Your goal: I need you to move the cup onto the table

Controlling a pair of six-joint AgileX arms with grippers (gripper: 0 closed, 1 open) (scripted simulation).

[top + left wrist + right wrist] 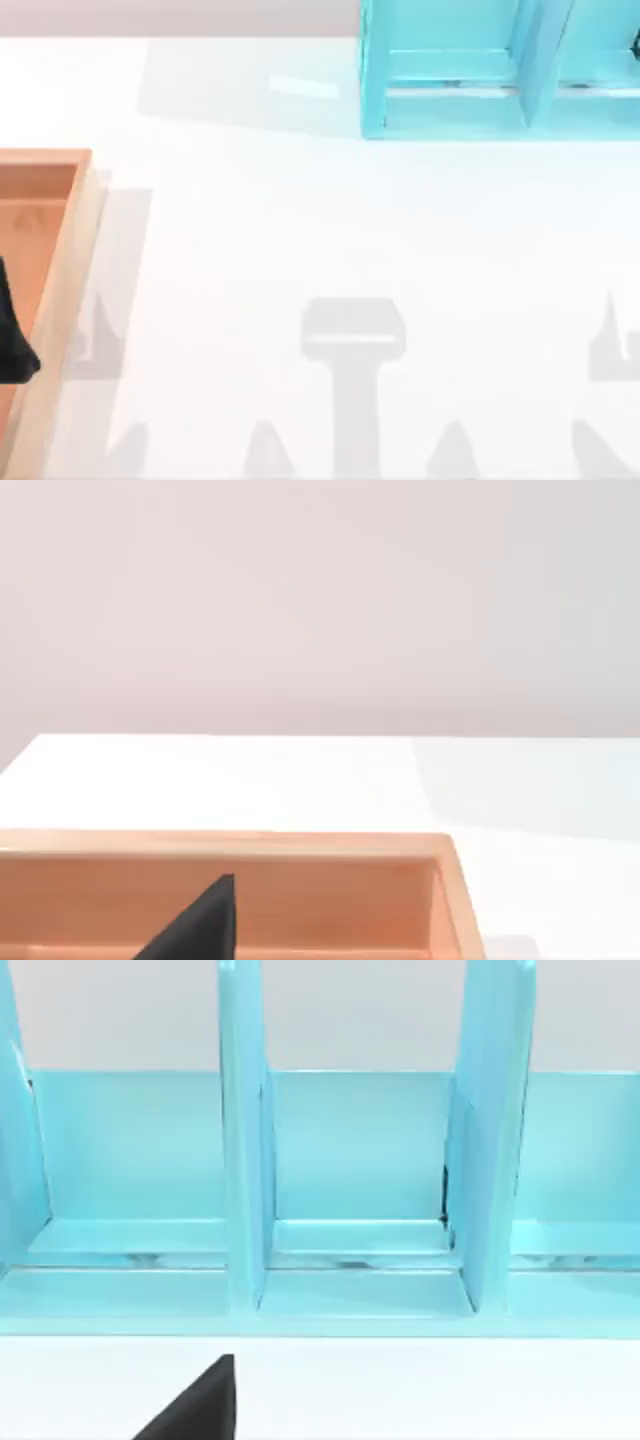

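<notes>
Two fixtures are sitting on the white table (300,230): an orange-brown wooden tray (60,270) at the nine o'clock edge and a turquoise shelf unit (450,110) toward one o'clock. A dark part of the left gripper (15,335) is hanging over the tray's interior at nine o'clock; whether its jaws are wide or narrow cannot be told. One dark fingertip (200,1405) of the right gripper is pointing at the shelf's open compartments; its jaw state likewise cannot be told. Where the cup is lying cannot be told.
</notes>
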